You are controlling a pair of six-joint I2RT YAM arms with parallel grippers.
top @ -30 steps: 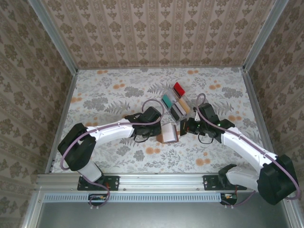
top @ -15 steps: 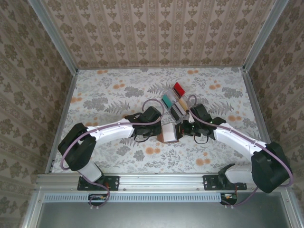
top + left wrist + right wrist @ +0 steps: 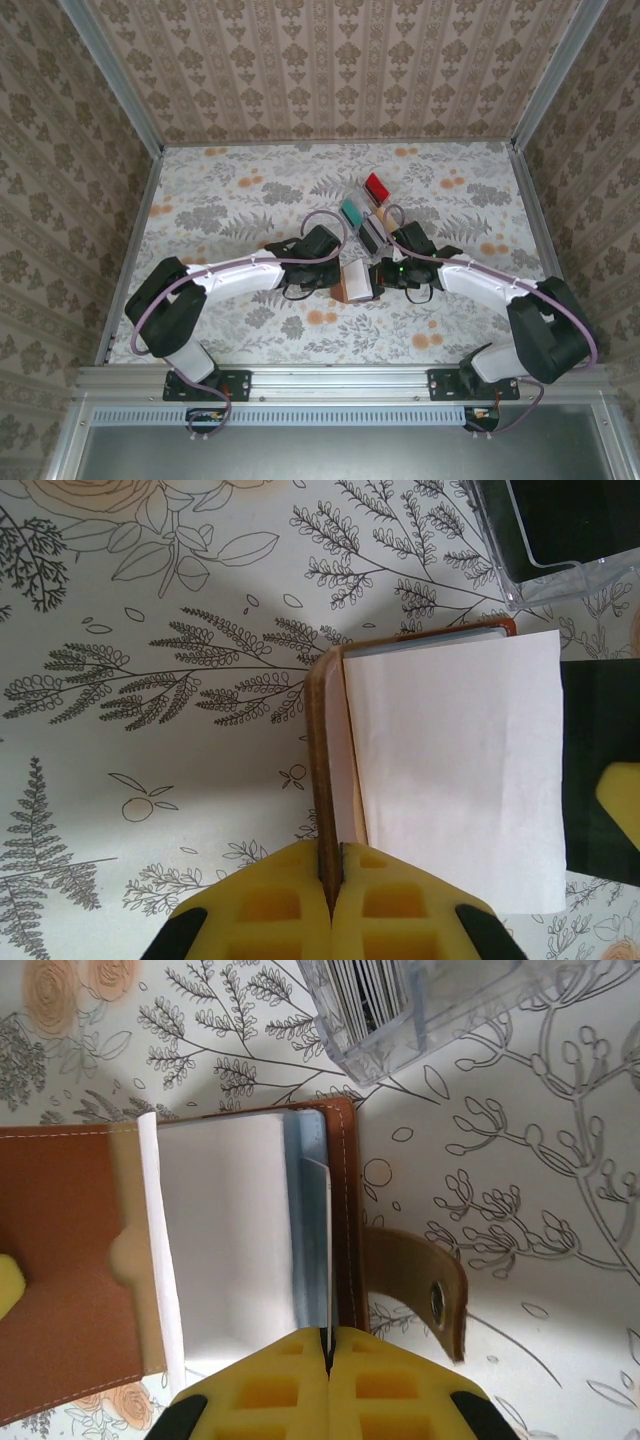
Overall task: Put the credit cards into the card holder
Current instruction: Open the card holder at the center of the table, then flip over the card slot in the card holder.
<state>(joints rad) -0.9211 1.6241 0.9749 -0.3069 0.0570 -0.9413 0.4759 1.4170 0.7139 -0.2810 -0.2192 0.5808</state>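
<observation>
Pinching the card holder [image 3: 320, 760], left hand [image 3: 330, 868]; right hand [image 3: 328, 1348] clenched on an edge-on card [image 3: 316, 1240], tip hidden.

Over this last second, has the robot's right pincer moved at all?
Yes. Judged against the clear plastic slotted rack, the right pincer has slid left, closing the gap to the brown leather folding wallet.

In the right wrist view the card holder [image 3: 70, 1210] at the left is brown, leather-like and matt, with pale stitching along its edge and a dull metal stud [image 3: 437, 1300] on its clasp tab [image 3: 410, 1270]. The credit card [image 3: 326, 1250], seen edge-on, looks like thin smooth plastic. The rack [image 3: 420, 1010] at the top is clear glossy plastic, the right gripper [image 3: 328, 1345] has matt yellow moulded pads [image 3: 270, 1395], and the flower-printed table covering [image 3: 150, 780] is smooth and matt.
</observation>
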